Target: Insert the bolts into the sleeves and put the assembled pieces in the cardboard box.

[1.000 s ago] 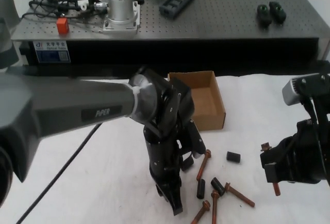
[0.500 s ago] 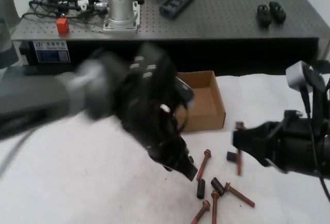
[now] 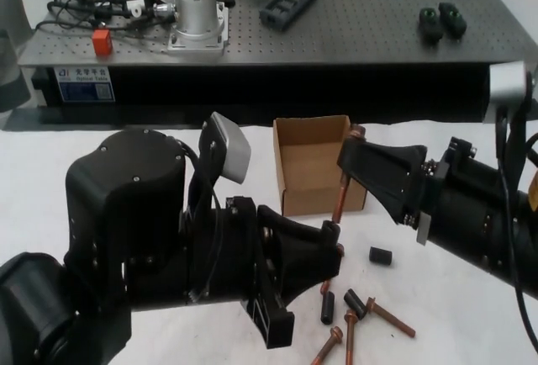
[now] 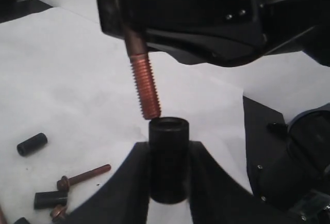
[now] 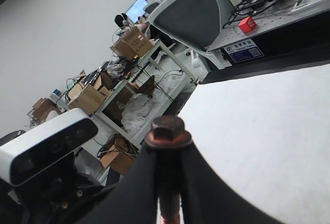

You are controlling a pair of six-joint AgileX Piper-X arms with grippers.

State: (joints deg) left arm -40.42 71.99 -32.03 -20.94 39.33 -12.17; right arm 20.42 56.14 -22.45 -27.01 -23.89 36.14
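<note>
My left claw (image 4: pixel 169 150) pinches a black sleeve (image 4: pixel 168 175) upright. My right claw (image 5: pixel 167 157) grips a copper bolt (image 4: pixel 145 82) near its head, with the threaded tip at the sleeve's mouth (touching or not, I cannot tell). Both hover just before the cardboard box (image 3: pixel 307 199), above loose bolts (image 3: pixel 389 315) on the desk (image 3: pixel 437 331).

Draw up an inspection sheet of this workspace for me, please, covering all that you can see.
Surface: white cloth over the bench.
Job's things: cardboard box open, nothing seen inside; bolt tip at the mouth of the sleeve, not yet in; loose bolts and loose sleeves on the cloth.
Clutter: orange block and black tray on the perforated plate behind.
Grippers: left gripper shut on the sleeve; right gripper shut on the bolt.
Cables: cable bundle on the plate.
Surroundings: office chair, shelves of boxes.
</note>
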